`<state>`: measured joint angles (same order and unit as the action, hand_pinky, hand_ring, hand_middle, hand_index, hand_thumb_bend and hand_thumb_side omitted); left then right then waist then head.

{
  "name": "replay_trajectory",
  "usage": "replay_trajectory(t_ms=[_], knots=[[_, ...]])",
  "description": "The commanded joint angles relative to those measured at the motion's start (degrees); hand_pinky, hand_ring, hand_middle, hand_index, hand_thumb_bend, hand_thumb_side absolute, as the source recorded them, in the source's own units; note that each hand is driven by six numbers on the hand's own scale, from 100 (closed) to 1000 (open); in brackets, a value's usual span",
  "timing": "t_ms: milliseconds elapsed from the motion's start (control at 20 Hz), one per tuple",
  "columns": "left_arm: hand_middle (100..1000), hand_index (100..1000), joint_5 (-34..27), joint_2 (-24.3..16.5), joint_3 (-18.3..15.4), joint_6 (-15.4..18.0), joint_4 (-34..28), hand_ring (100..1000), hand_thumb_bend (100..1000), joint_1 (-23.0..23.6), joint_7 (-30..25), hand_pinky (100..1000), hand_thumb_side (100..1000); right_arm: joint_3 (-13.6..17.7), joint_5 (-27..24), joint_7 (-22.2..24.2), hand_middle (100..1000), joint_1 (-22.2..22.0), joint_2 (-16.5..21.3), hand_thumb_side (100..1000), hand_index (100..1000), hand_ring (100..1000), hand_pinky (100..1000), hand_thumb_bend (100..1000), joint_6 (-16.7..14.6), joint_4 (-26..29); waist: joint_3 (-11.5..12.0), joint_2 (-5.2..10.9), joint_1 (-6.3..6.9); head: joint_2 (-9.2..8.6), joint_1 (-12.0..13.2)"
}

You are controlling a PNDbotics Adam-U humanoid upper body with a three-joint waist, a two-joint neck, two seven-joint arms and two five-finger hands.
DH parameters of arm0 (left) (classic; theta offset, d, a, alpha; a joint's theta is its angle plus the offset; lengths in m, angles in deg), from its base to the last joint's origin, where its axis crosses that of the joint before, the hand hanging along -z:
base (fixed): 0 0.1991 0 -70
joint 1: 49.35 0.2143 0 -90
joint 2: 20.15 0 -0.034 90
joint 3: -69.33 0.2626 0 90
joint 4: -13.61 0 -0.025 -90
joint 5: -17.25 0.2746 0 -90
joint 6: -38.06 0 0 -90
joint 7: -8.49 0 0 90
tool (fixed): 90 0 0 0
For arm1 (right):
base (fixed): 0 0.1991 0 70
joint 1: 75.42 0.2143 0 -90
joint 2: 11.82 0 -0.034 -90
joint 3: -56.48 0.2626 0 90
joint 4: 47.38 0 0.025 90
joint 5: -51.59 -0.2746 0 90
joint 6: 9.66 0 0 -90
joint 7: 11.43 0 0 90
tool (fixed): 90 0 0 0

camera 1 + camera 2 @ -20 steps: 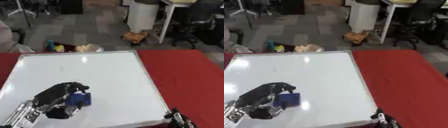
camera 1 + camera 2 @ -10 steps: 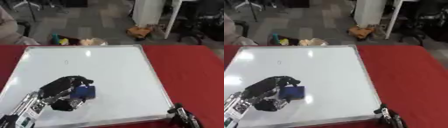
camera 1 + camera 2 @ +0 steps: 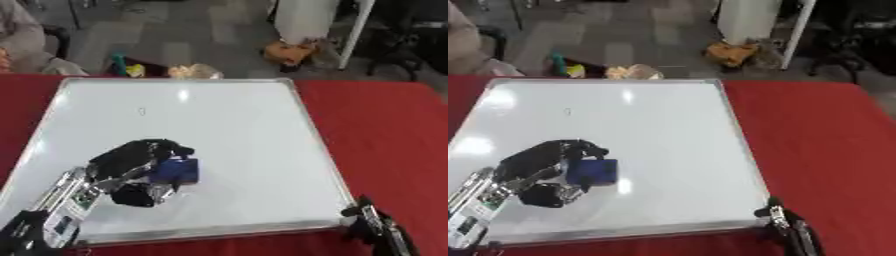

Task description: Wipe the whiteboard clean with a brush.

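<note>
A white whiteboard [image 3: 236,125] with a silver frame lies flat on the red table [image 3: 394,135]. One small dark mark [image 3: 142,111] shows on its upper left part. My left hand [image 3: 127,165] is on the board's lower left, its fingers curled round a blue brush [image 3: 178,170] that rests on the surface. Only part of my right hand [image 3: 372,227] shows, its fingers curled, at the board's lower right corner, holding nothing.
Past the table's far edge lies grey floor with a bottle and small items [image 3: 131,67], an orange object [image 3: 289,50], a white bin [image 3: 302,20] and office chairs. A person's sleeve [image 3: 17,35] shows at the upper left.
The camera has tilted, so the whole view has shifted. My left hand with the blue brush has stayed about where it was on the board. The right hand stays put.
</note>
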<state>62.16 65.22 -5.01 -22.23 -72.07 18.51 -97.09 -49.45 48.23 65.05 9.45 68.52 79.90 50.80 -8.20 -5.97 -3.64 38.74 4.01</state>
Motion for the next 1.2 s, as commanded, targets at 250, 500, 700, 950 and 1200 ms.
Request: replay_trajectory(t_ms=[250, 500, 700, 950, 1200], knots=[[724, 958, 0.32, -0.37, -0.29, 0.36, -1.16, 851, 109, -1.06, -1.78, 763, 887, 0.11, 0.3, 0.21, 153, 0.08, 0.31, 843, 550, 351, 417, 100, -0.17, 0.83, 0.02, 0.47, 0.2, 0.44, 0.2], [713, 954, 0.36, -0.38, -0.33, 0.33, -1.25, 840, 108, -1.07, -2.45, 761, 869, 0.13, 0.31, 0.15, 153, 0.04, 0.27, 843, 550, 351, 417, 100, -0.17, 0.85, 0.01, 0.45, 0.19, 0.39, 0.16], [709, 953, 0.43, -0.38, -0.35, 0.37, -1.28, 837, 120, -1.07, -2.95, 760, 860, 0.12, 0.31, 0.15, 153, 0.06, 0.25, 843, 551, 351, 418, 100, -0.19, 0.84, 0.0, 0.44, 0.2, 0.39, 0.16], [707, 954, 0.4, -0.29, -0.53, 0.01, -1.29, 830, 132, -1.12, -2.98, 755, 848, 0.14, 0.31, 0.14, 153, 0.05, 0.22, 843, 551, 352, 418, 100, -0.21, 0.81, -0.06, 0.45, 0.2, 0.35, 0.06], [738, 964, -0.4, -0.22, -1.29, -1.17, -2.02, 839, 152, -1.44, -1.72, 753, 837, 0.18, 0.27, 0.14, 153, 0.05, 0.22, 844, 551, 352, 418, 100, -0.21, 0.82, -0.06, 0.49, 0.2, 0.28, -0.06]])
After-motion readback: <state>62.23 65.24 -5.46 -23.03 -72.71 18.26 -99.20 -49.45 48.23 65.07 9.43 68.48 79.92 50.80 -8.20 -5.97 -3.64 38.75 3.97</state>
